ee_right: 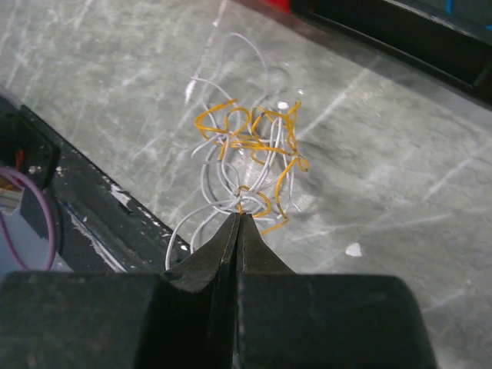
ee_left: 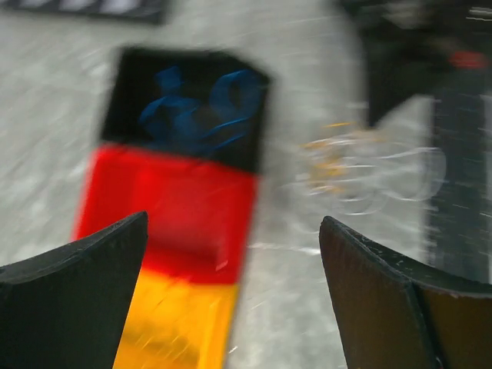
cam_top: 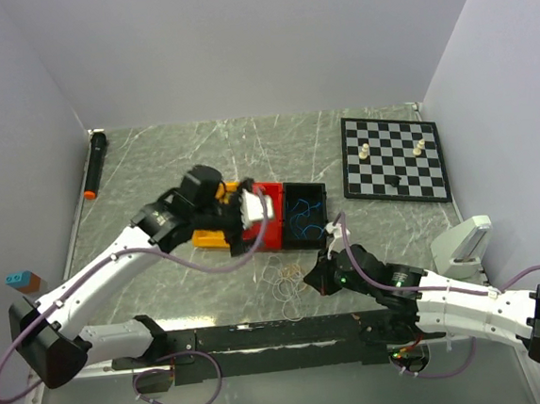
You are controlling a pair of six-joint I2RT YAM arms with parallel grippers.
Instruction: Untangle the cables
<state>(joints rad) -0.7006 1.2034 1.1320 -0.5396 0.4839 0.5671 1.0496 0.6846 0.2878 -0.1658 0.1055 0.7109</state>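
A tangle of thin yellow and white cables (cam_top: pixel 287 278) lies on the table in front of the bins; it also shows in the right wrist view (ee_right: pixel 246 146) and, blurred, in the left wrist view (ee_left: pixel 361 169). Blue cables (cam_top: pixel 304 216) lie coiled in the black bin (cam_top: pixel 304 242), which the left wrist view (ee_left: pixel 196 115) also shows. My right gripper (cam_top: pixel 309 279) is at the tangle's right side; its tips (ee_right: pixel 238 217) are shut, pinching a yellow strand at the tangle's near edge. My left gripper (cam_top: pixel 254 208) hovers open and empty above the red bin (ee_left: pixel 173 200); the left wrist view (ee_left: pixel 234 261) is blurred.
Yellow (cam_top: pixel 209 238), red (cam_top: pixel 271 235) and black bins stand in a row at mid-table. A chessboard (cam_top: pixel 394 158) with a few pieces lies at the back right, a black marker (cam_top: pixel 94 165) at the back left, a white object (cam_top: pixel 463 246) at the right. A black rail (cam_top: pixel 263 335) runs along the near edge.
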